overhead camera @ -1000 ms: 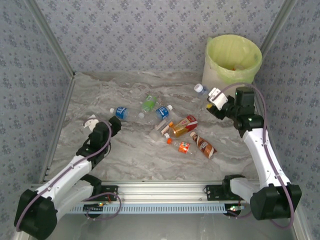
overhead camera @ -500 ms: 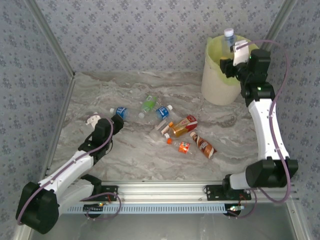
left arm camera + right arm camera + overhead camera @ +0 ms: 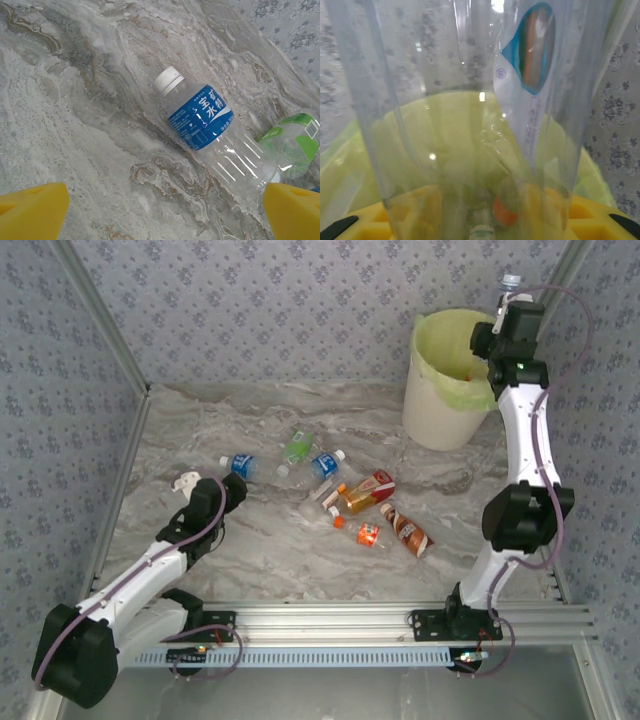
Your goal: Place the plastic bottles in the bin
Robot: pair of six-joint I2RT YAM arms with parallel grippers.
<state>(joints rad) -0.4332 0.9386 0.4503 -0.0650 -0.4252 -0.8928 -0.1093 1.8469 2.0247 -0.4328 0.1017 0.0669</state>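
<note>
Bin (image 3: pixel 432 405) at the far right of the surface (image 3: pixel 250 540), one clear bottle (image 3: pixel 511 283) held over it.
The bin's yellow-green liner (image 3: pixel 340 155) lies below the right end effector (image 3: pixel 503 310), which is clamped on that bottle, cap up. The left end effector (image 3: pixel 186 483), fingers wide apart, hovers above a blue-labelled bottle (image 3: pixel 200 117) lying on the surface; the other bottles (image 3: pixel 352 498) lie scattered mid-surface.

The table (image 3: pixel 250 540) is smooth, stone-veined and faintly shiny. The blue-label bottle (image 3: pixel 210 135) is clear glossy plastic with a matt white cap (image 3: pixel 168 80). The raised bottle (image 3: pixel 470 100) is thin see-through plastic. The bin bag (image 3: pixel 440 345) is thin crinkled film. The walls (image 3: pixel 250 310) look matt; the rail (image 3: pixel 330 615) is bare metal. The left gripper (image 3: pixel 165 220) has matt yellow plastic fingers (image 3: pixel 32 210).
</note>
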